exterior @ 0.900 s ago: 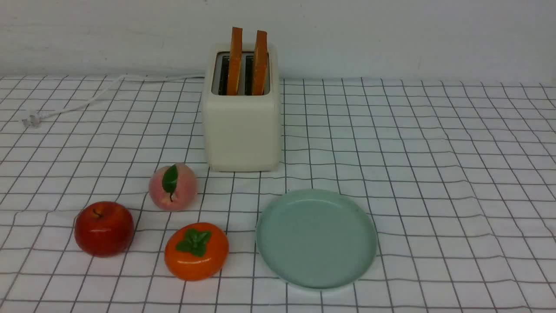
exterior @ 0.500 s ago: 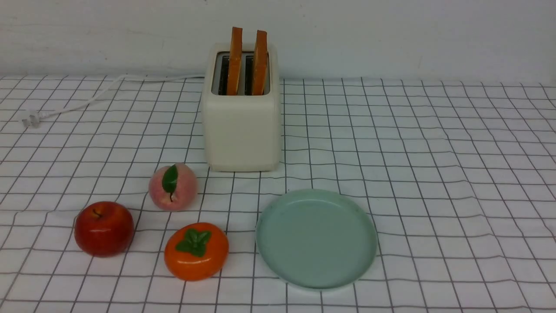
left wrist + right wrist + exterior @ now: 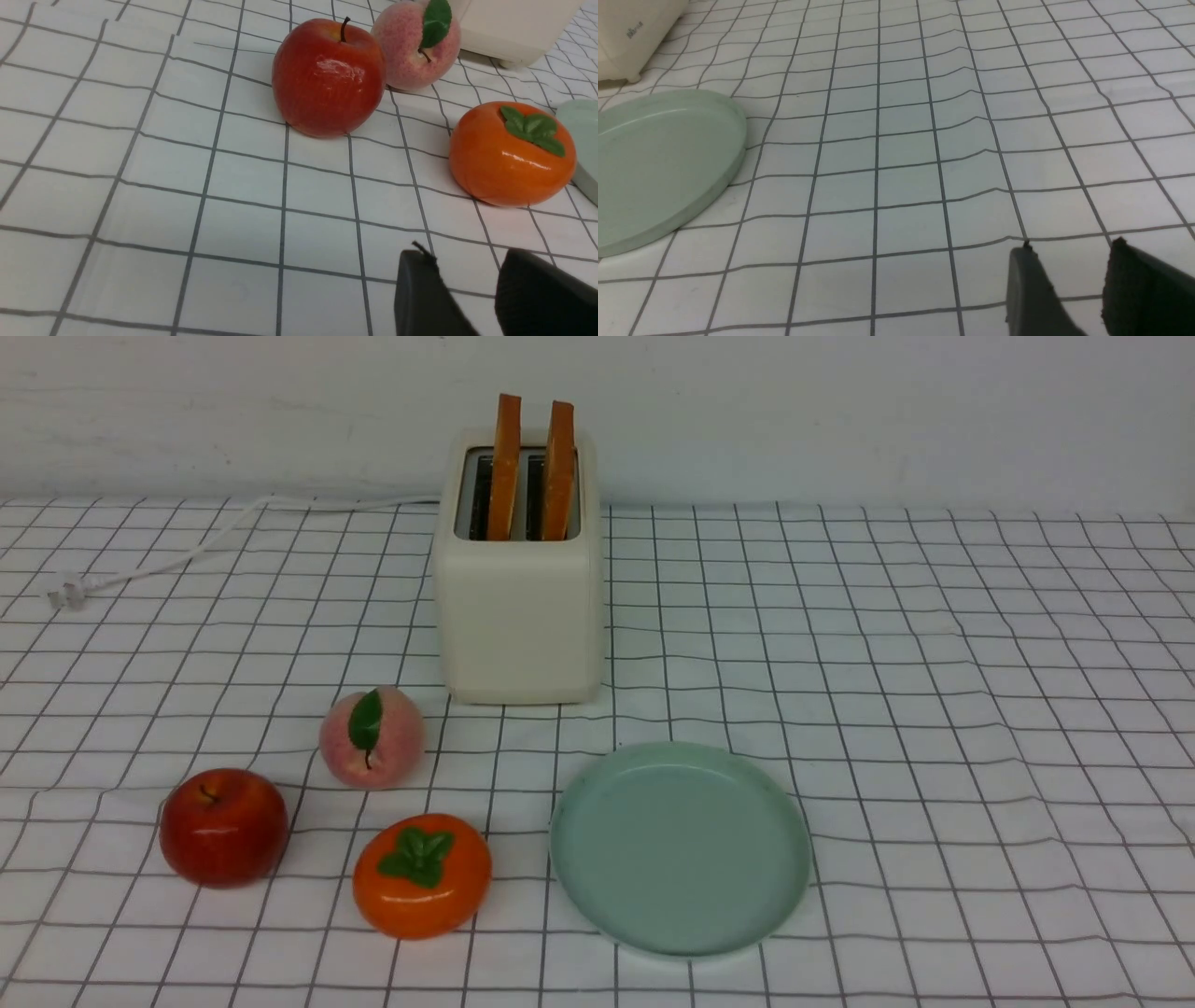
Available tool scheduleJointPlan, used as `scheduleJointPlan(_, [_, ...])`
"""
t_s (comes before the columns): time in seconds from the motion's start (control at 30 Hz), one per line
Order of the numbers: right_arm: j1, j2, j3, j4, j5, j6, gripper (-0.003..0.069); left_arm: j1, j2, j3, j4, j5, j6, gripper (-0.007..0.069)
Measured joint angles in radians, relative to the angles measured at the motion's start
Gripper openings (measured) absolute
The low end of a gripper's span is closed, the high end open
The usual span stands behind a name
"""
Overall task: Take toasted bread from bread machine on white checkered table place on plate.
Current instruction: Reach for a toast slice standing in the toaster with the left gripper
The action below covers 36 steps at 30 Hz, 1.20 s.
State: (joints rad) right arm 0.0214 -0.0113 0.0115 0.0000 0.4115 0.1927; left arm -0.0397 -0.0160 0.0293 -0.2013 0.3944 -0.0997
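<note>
Two slices of toasted bread (image 3: 507, 462) (image 3: 559, 467) stand upright in the slots of the cream-white bread machine (image 3: 520, 607) at the back of the white checkered table (image 3: 934, 663). In front of it lies the mint-green plate (image 3: 680, 847), bare. No arm shows in the front view. The left wrist view has my left gripper (image 3: 467, 259) open over bare cloth, with a corner of the bread machine (image 3: 509, 28) and the plate's rim (image 3: 581, 140) far off. My right gripper (image 3: 1069, 249) is open over bare cloth too, the plate (image 3: 658, 163) and bread machine (image 3: 630, 32) well away.
A red apple (image 3: 223, 826), a pink peach (image 3: 372, 737) and an orange persimmon (image 3: 422, 875) sit left of the plate; they also show in the left wrist view: apple (image 3: 328, 77), peach (image 3: 416, 44), persimmon (image 3: 511, 154). The white cord (image 3: 187, 546) trails to the back left.
</note>
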Motion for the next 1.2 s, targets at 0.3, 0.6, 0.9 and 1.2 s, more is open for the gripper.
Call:
scheduleJointPlan(0.3, [0.0, 0.0, 0.0, 0.0, 0.0, 0.0, 0.024, 0.0, 0.0, 0.0, 0.001, -0.016, 0.0, 0.0236])
scheduleJointPlan(0.6, [0.0, 0.0, 0.0, 0.0, 0.0, 0.0, 0.024, 0.0, 0.0, 0.0, -0.168, -0.099, 0.0, 0.0236])
scheduleJointPlan(0.9, [0.0, 0.0, 0.0, 0.0, 0.0, 0.0, 0.024, 0.0, 0.0, 0.0, -0.554, -0.374, -0.001, 0.0236])
scheduleJointPlan(1.2, [0.0, 0.0, 0.005, 0.014, -0.039, 0.011, 0.024, 0.0, 0.0, 0.0, -0.653, -0.487, -0.001, 0.0238])
